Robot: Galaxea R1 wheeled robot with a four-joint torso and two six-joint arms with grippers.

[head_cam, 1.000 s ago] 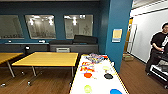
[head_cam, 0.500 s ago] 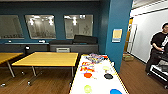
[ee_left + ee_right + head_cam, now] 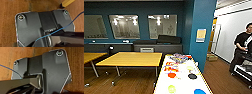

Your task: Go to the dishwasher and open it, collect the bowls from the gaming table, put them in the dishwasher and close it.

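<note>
Bowls, small round shapes in yellow-green (image 3: 171,88), blue (image 3: 199,91) and dark (image 3: 192,76), lie on the white top of the gaming table (image 3: 184,85), a long bench directly ahead of the robot; none is collected, so I judge that this step and the loading and closing of the dishwasher are left. Both wrist views look down on the brown floor (image 3: 7,25), so the arms hang low, well apart from the bowls, and whether each gripper is spread or pressed together I cannot tell.

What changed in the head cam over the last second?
Nothing visibly changed. The gaming table with its coloured items, the yellow table and the person at the right edge sit at the same places in the picture as before.
</note>
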